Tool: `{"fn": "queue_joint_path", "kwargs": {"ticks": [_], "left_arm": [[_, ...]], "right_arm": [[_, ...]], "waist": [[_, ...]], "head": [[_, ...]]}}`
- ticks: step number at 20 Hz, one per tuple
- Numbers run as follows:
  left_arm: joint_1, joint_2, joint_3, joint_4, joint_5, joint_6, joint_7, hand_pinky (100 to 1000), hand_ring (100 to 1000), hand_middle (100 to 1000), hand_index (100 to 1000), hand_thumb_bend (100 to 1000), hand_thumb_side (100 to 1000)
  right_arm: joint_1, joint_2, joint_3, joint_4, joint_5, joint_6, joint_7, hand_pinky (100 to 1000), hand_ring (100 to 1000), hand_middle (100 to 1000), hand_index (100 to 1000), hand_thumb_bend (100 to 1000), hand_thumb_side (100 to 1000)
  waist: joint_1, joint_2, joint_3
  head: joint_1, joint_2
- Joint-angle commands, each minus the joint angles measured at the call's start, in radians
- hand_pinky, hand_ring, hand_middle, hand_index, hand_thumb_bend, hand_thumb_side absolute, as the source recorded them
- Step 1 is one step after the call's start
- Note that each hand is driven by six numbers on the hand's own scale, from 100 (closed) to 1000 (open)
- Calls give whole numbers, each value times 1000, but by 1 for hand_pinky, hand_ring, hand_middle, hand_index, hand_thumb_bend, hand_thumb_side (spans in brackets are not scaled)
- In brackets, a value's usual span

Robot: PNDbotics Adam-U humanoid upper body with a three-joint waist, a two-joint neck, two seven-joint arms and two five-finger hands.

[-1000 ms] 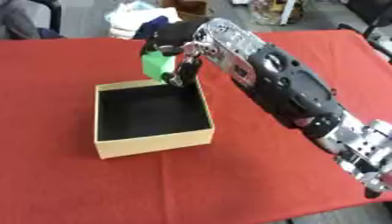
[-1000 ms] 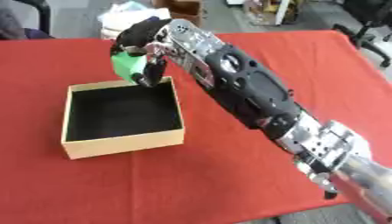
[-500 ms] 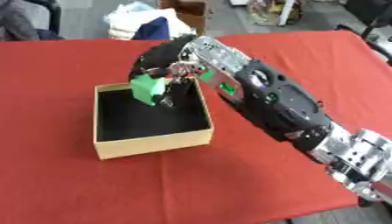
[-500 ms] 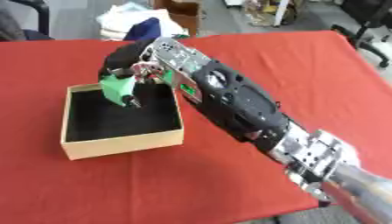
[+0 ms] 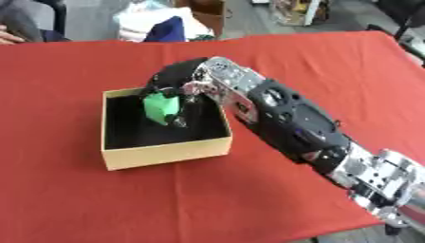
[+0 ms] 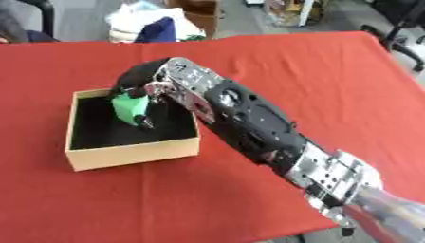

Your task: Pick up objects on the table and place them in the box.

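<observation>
Both views: right hand grips green object.

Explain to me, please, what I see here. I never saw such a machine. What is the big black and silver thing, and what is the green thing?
Both pictures show one moment, taken by the two eyes of a camera in a robot's head, looking down at a table with a red cloth. The big black and silver thing is the robot's right arm, coming in from the lower right. At its end is the right hand, its fingers curled round a green object. The hand holds this object over the inside of an open cardboard box with a dark interior. The left hand does not show. I cannot tell what the green object is.
</observation>
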Motion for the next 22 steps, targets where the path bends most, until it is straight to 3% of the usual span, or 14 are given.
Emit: {"fn": "queue_joint_path", "kwargs": {"ticks": [1,4,6,9,16,18,19,22], "left_arm": [[-9,7,1,-11,1,-2,-3,869,810,610,597,100,202],[-9,7,2,-11,1,-2,-3,869,810,609,600,100,196],[-9,7,2,-11,1,-2,-3,869,810,609,600,100,202],[-8,8,3,-11,0,-3,-3,869,810,609,601,100,201],[0,11,8,-9,0,0,5,866,810,608,603,100,203],[2,11,11,-9,1,0,8,857,809,608,604,100,205],[3,11,12,-9,1,0,9,857,809,608,604,100,204],[5,11,16,-10,2,0,13,856,810,608,605,100,206]], "right_arm": [[-16,-12,-7,-3,18,-12,-17,825,832,822,1000,230,484],[-15,-16,-8,-5,27,-24,-27,836,844,855,1000,360,694],[-15,-20,-9,-9,35,-28,-34,840,848,862,1000,431,763],[-17,-31,-15,-17,44,-29,-43,844,851,869,1000,438,778],[-31,-119,-63,-76,19,5,-55,846,849,866,1000,391,718],[-26,-146,-98,-87,-7,31,-73,809,823,850,1000,168,619],[-20,-150,-124,-90,-23,48,-89,792,812,846,1000,100,575],[-7,-164,-206,-129,-74,99,-138,768,796,840,1000,100,462]], "waist": [[7,-14,-2],[8,-15,-5],[8,-16,-9],[9,-17,-12],[10,-25,-26],[12,-27,-38],[14,-27,-45],[19,-26,-62]], "head": [[1,-4],[0,-5],[0,-5],[1,-5],[13,-4],[21,-4],[25,-4],[37,-7]]}}
